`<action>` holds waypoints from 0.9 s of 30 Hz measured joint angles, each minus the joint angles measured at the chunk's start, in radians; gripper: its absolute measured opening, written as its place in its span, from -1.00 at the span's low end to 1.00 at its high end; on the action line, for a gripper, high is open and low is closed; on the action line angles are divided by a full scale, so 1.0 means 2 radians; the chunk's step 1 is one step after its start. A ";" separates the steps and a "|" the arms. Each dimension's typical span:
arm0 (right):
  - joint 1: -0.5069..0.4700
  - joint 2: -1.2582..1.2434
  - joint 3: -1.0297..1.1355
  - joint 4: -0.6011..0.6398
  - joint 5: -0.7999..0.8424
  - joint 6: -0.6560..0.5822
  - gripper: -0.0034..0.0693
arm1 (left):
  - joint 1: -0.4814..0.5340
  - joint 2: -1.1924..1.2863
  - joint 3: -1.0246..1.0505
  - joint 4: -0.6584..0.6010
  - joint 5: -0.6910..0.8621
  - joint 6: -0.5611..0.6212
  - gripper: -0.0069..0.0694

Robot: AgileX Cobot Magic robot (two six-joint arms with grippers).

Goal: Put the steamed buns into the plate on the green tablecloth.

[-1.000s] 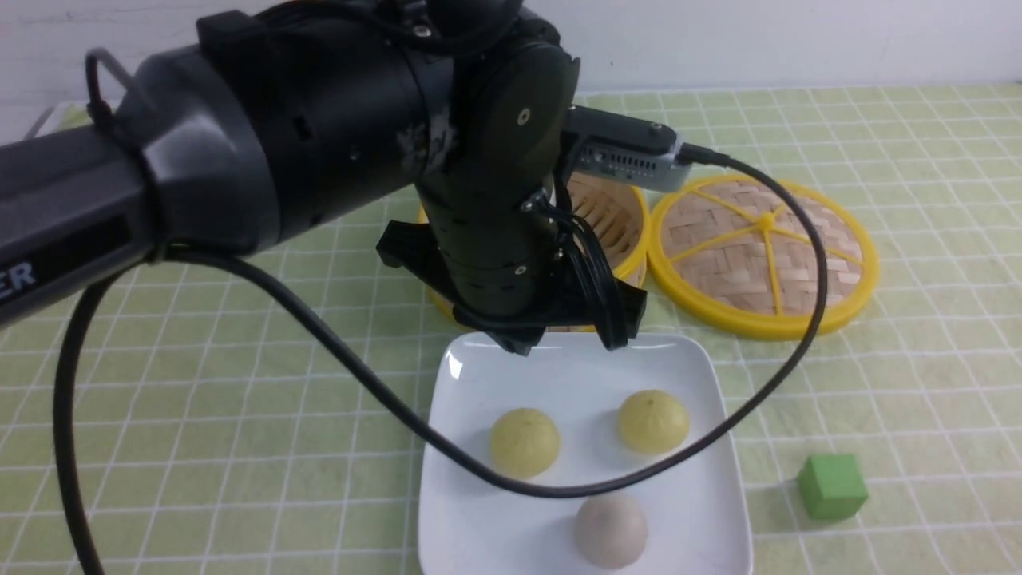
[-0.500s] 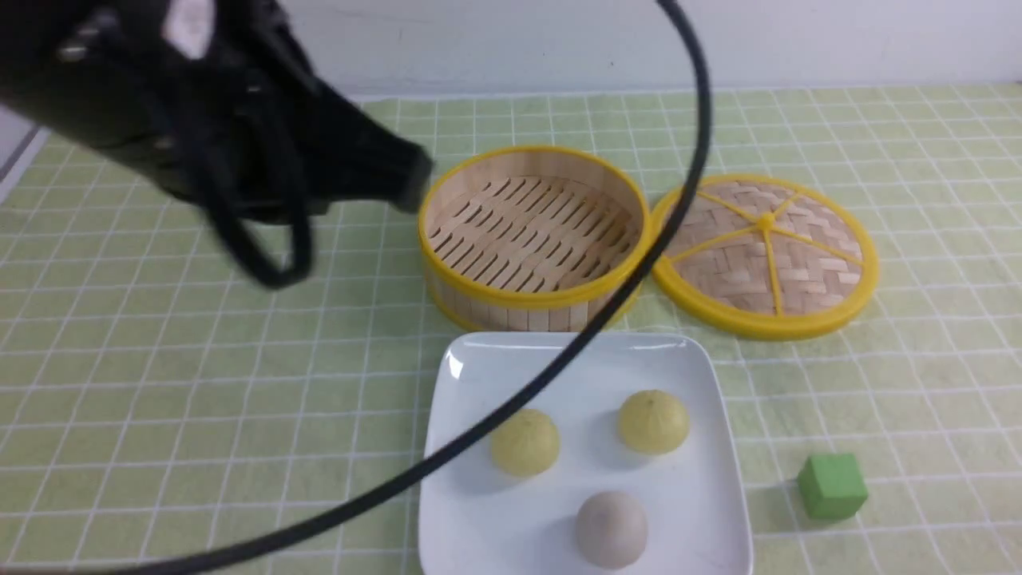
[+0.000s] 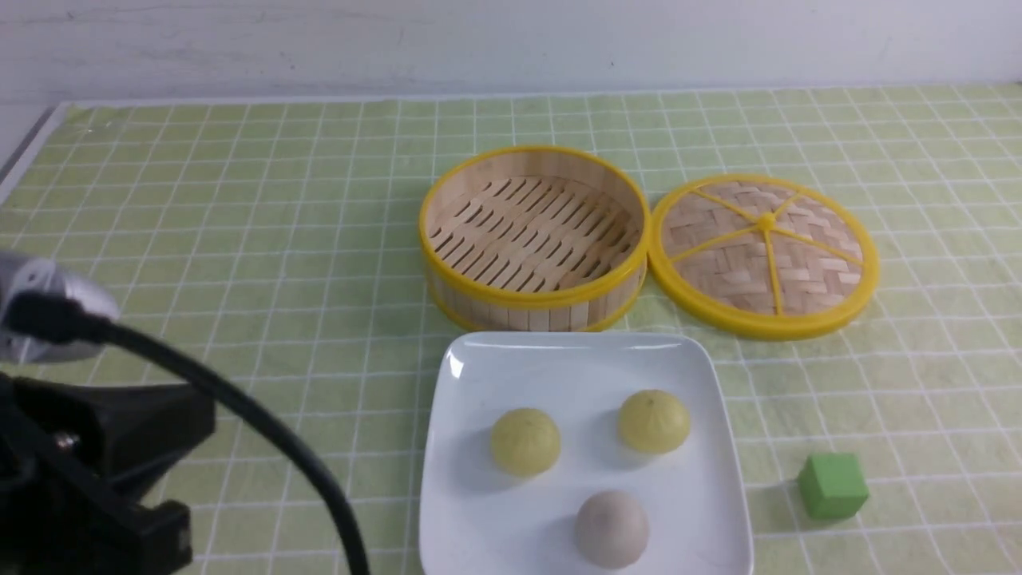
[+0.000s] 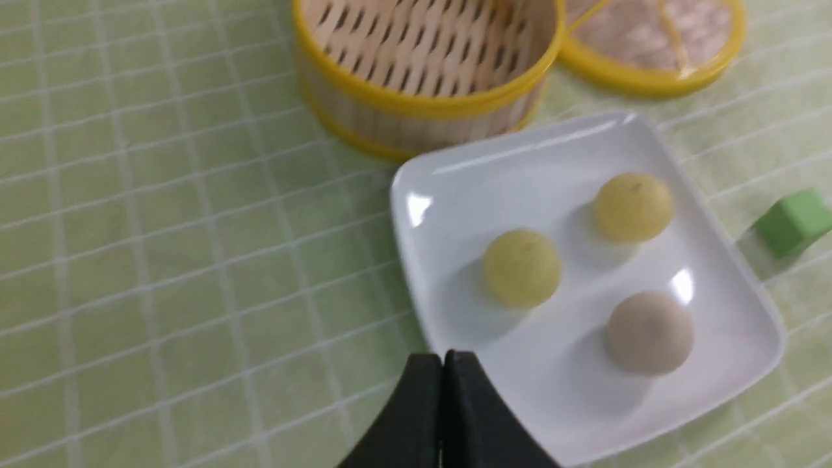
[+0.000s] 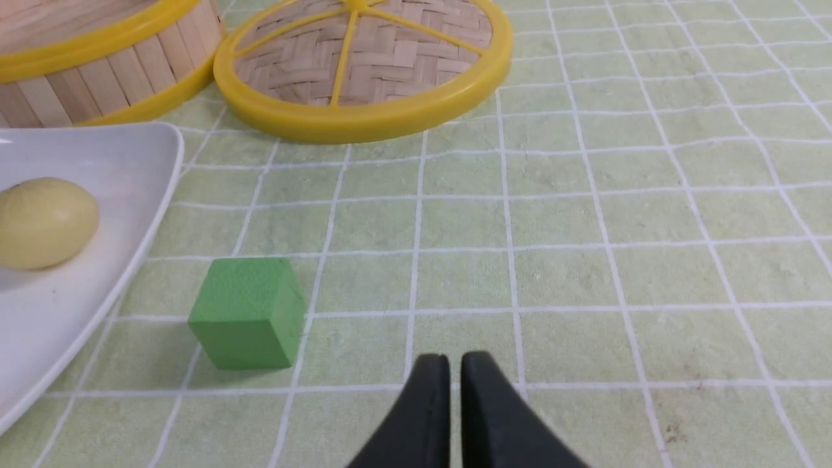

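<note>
Hovering empty, the left gripper (image 4: 442, 364) has its jaws pressed together above the tablecloth to the left of the plate (image 3: 479, 511). The right gripper (image 5: 455, 370) shows a thin slit, seemingly almost closed, holding nothing. All three steamed buns (image 3: 524, 442) sit on the plate on the green tablecloth (image 3: 239, 239).

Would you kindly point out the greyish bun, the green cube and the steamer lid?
greyish bun (image 3: 612, 529), front view, dome top.
green cube (image 3: 832, 485), front view, front face.
steamer lid (image 3: 765, 254), front view, woven middle.
</note>
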 joint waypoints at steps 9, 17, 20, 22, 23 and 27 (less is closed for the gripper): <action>0.000 0.000 0.000 0.000 0.000 0.000 -0.73 | 0.000 -0.014 0.123 0.011 -0.205 -0.070 -0.73; 0.000 0.000 0.000 0.000 0.000 0.000 -0.72 | 0.000 -0.014 0.144 0.019 -0.181 -0.072 -0.73; 0.000 0.000 0.000 0.000 0.000 0.000 -0.71 | 0.000 -0.014 0.146 0.032 -0.165 -0.072 -0.73; 0.000 0.000 0.000 0.000 0.000 0.000 -0.70 | 0.000 -0.014 0.146 0.041 -0.151 -0.072 -0.72; 0.000 0.000 0.000 0.000 0.000 0.000 -0.70 | 0.002 -0.016 0.147 0.044 -0.142 -0.072 -0.72; 0.000 0.000 0.000 0.000 0.000 0.000 -0.68 | 0.048 -0.042 0.147 0.037 -0.097 -0.063 -0.72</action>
